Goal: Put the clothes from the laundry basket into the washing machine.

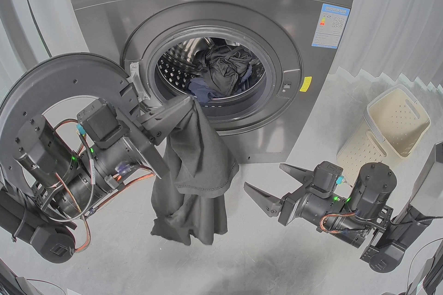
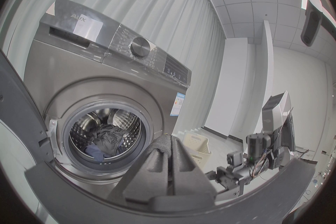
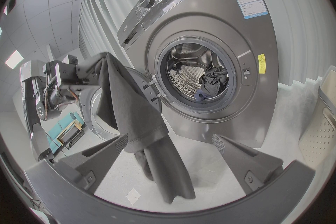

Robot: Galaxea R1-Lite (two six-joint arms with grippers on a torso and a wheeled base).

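the left gripper (image 1: 187, 102) is clamped on a dark garment (image 1: 198, 162), which hangs just before the washer's (image 1: 277, 10) open mouth. more dark clothes (image 1: 225, 70) lie in the drum (image 1: 177, 72). the right gripper (image 1: 264, 175) is spread wide, holding nothing, low near the basket (image 1: 357, 150).

arms (image 1: 369, 190): black cylindrical joints | cables (image 1: 134, 183): orange braided | LEDs (image 1: 73, 157): green | end effector fingers (image 1: 263, 200): grey wedges
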